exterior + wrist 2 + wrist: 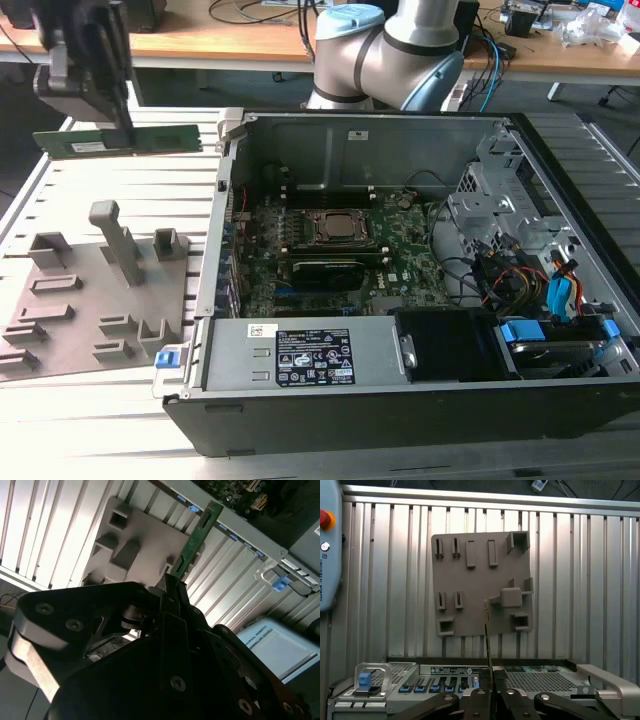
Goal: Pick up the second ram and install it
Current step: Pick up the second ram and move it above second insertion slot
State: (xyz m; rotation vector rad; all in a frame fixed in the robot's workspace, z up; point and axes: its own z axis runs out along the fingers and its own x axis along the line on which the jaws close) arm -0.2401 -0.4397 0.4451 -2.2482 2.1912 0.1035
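Observation:
My gripper (112,128) hangs at the exterior view's left, above the grey fixture plate (90,300), and is shut on the second ram (130,140). The thin green stick lies level in the air, one end reaching towards the open computer case (230,180). In the second wrist view the ram (199,532) sticks out from between the dark fingers (175,592), over the plate (145,535). In the first wrist view the ram (487,630) is edge-on, rising from the gripper (490,687) in front of the plate (475,575). The motherboard (400,250) lies inside the case.
The case holds a processor socket (335,228), a power supply (300,355), cables and drive bays (540,290). Upright posts (118,240) stand on the fixture plate. The arm's base (390,50) is behind the case. A pendant (327,545) lies on the slatted table (570,580).

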